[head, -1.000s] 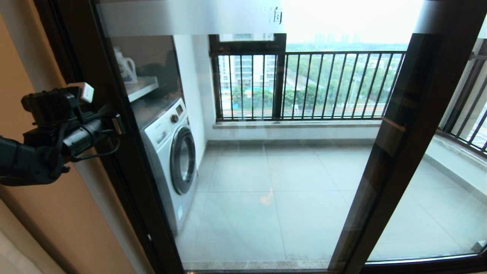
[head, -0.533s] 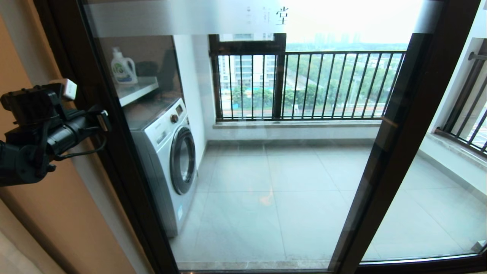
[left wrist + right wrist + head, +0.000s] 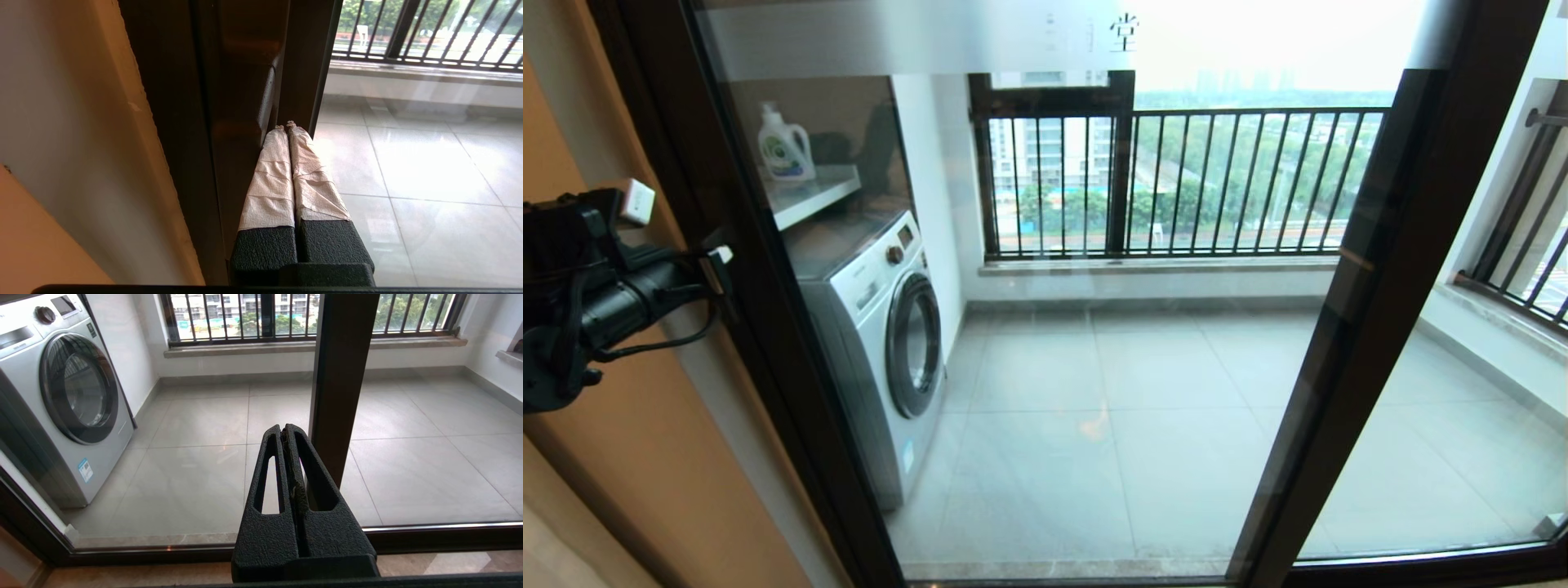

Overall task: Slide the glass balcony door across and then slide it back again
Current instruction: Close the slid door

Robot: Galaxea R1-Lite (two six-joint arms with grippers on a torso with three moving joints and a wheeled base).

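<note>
The glass balcony door (image 3: 1094,367) fills the head view, with a frosted strip (image 3: 915,37) bearing characters across its top. Its dark brown left stile (image 3: 760,327) stands close to the beige wall. Its right stile (image 3: 1364,286) leans across the right side. My left gripper (image 3: 723,265) is shut, and its tape-wrapped fingers (image 3: 282,171) lie alongside the dark bar handle (image 3: 265,98) on that left stile, tips (image 3: 286,124) touching the frame. My right gripper (image 3: 284,428) is shut and empty, low in front of the glass near the right stile (image 3: 343,375); the head view does not show it.
Behind the glass a white washing machine (image 3: 890,343) stands on the left, with a detergent bottle (image 3: 784,147) on a shelf above it. A window with black railing bars (image 3: 1176,180) closes the balcony. The beige wall (image 3: 645,457) borders the door on the left. The floor track (image 3: 429,535) runs below.
The door has slid to the left, toward the wall, and my left arm has moved left with its stile. More of the washing machine and the bottle now show through the glass.
</note>
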